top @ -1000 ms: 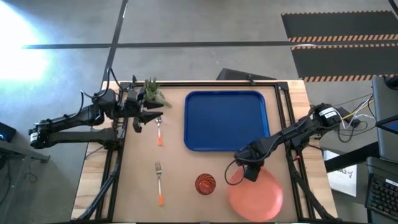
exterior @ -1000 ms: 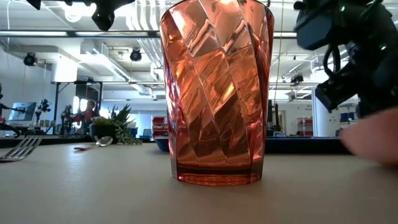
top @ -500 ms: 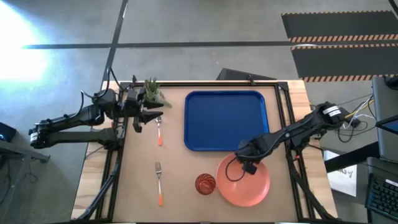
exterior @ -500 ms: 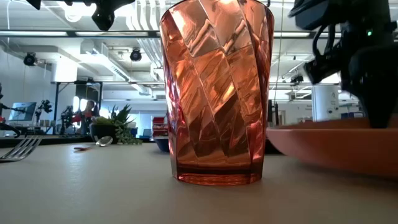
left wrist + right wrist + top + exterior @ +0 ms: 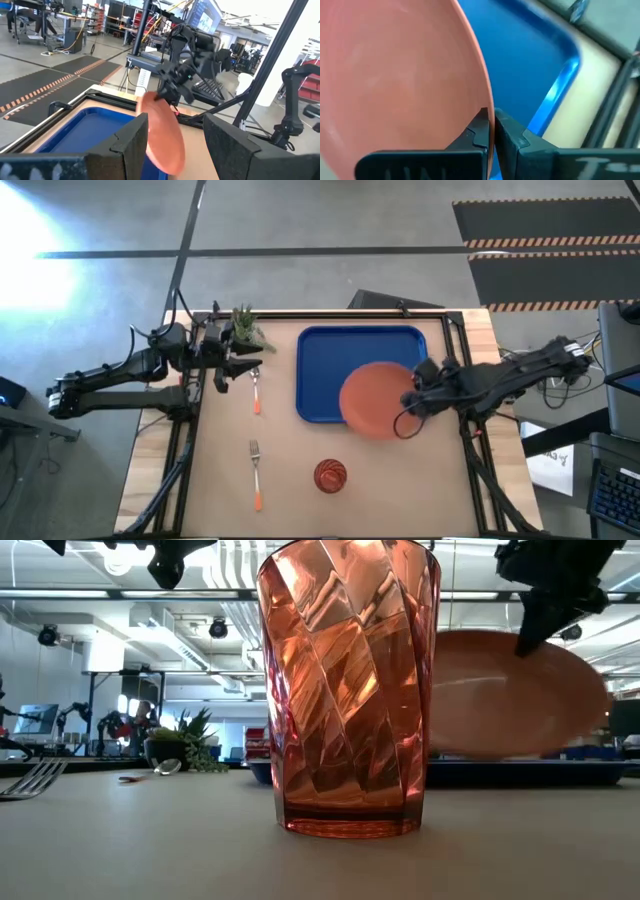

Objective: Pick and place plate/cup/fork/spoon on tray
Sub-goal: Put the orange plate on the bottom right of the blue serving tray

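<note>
While the right gripper [image 5: 418, 402] pinches the rim of the plate [image 5: 378, 400], the plate hangs tilted in the air over the near right part of the tray [image 5: 330, 370], fingers [image 5: 481, 131] clamped on the plate edge in the right wrist view. Low view shows the plate [image 5: 510, 695] lifted clear above the tray [image 5: 530, 772], slanted. Tray sits at the far middle of the table [image 5: 290, 490]. Cup [image 5: 330, 475] stands upright on the table near the front edge, apart from the tray, close to the low camera [image 5: 348, 690]. Fork [image 5: 256, 476] lies left of the cup, spoon [image 5: 255, 392] farther back, left of the tray. Left gripper [image 5: 243, 365] waits at the far left by a small potted plant [image 5: 244, 326], just beside the spoon, fingers [image 5: 132, 145] spread apart and holding nothing.
</note>
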Motion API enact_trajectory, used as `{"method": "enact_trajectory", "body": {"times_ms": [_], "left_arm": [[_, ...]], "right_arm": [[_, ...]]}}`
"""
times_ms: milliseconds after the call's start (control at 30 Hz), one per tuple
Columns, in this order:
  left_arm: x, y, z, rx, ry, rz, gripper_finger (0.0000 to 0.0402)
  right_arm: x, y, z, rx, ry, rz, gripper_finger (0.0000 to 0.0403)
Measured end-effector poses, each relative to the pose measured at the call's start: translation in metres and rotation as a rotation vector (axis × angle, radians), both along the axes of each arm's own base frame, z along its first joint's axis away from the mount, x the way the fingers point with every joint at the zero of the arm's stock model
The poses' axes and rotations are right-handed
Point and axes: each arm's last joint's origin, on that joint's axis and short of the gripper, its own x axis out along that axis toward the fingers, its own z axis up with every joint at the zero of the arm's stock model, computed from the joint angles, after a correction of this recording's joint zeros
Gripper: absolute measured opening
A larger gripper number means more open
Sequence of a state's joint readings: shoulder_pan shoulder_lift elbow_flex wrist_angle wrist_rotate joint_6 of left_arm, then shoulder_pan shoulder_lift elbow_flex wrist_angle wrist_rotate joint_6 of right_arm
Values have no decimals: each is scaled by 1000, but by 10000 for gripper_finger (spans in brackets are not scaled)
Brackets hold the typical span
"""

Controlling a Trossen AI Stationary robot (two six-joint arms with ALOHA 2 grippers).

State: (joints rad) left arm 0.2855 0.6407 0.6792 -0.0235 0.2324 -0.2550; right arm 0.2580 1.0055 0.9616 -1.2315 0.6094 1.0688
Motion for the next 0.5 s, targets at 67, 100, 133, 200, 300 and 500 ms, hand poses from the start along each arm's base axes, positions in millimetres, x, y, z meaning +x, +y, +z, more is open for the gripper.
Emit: {"method": "enact_trajectory", "body": {"times_ms": [67, 100, 133, 200, 300, 500], "left_arm": [[0, 0, 0, 0, 0, 1, 173], [0, 0, 0, 0, 0, 1, 173], [0, 0, 0, 0, 0, 1, 173], [0, 0, 0, 0, 0, 1, 173], [0, 0, 0, 0, 1, 1, 173], [0, 0, 0, 0, 1, 1, 173]], "right_arm": [[-6, -10, 3, -46, -5, -34, 7], [-8, -15, 4, -68, 1, -54, 7], [-10, -20, 4, -88, 3, -76, 7], [-12, -30, 3, -119, 12, -120, 7], [-12, -43, -2, -128, 60, -167, 7], [-2, -60, -22, -74, 120, -226, 8]]}}
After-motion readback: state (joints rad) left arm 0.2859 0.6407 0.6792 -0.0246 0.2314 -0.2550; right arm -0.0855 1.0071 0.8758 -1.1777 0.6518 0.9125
